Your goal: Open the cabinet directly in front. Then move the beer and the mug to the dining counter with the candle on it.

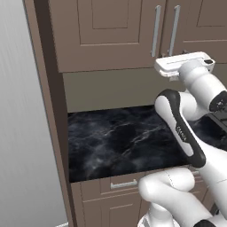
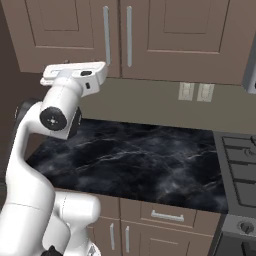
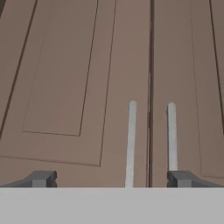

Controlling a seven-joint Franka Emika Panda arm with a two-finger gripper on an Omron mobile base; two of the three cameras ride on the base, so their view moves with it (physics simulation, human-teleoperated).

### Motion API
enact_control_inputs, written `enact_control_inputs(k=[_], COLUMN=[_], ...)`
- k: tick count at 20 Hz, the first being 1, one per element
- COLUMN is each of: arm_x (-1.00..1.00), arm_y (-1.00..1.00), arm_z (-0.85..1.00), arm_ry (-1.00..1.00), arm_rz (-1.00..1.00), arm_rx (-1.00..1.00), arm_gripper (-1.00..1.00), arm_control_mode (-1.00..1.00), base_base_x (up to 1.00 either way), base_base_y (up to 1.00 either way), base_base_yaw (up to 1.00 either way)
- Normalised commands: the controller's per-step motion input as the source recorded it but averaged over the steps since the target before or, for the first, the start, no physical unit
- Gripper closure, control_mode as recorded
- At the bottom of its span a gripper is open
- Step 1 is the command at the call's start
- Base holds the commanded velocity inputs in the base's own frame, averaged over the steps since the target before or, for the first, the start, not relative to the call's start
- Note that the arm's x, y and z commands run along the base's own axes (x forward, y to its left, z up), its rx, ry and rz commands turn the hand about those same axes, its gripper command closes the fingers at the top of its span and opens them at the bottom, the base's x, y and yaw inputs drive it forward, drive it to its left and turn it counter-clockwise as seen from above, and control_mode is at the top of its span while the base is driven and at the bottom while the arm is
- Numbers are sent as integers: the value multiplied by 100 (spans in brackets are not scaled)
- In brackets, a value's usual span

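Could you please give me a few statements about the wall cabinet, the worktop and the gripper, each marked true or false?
1. Both doors of the brown wooden wall cabinet are shut. True.
2. The gripper is clamped on a long silver bar handle. False: its jaws stand open, short of the handles.
3. The black marble worktop has a short silver-handled drawer under it. True.
4. A stove sits left of the worktop in the right base view. False: the stove is on its right.
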Motion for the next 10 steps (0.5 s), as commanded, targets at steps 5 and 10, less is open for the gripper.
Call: enact_control_inputs(k=[5,10], arm_x=[20,25], arm_y=[-3,0], arm_z=[0,0], arm_ry=[0,0], arm_rz=[0,-1], arm_rx=[0,0], arm_gripper=[-100,-100], arm_control_mode=[-100,-100], base_base_x=[0,0], base_base_y=[0,0], base_base_yaw=[0,0])
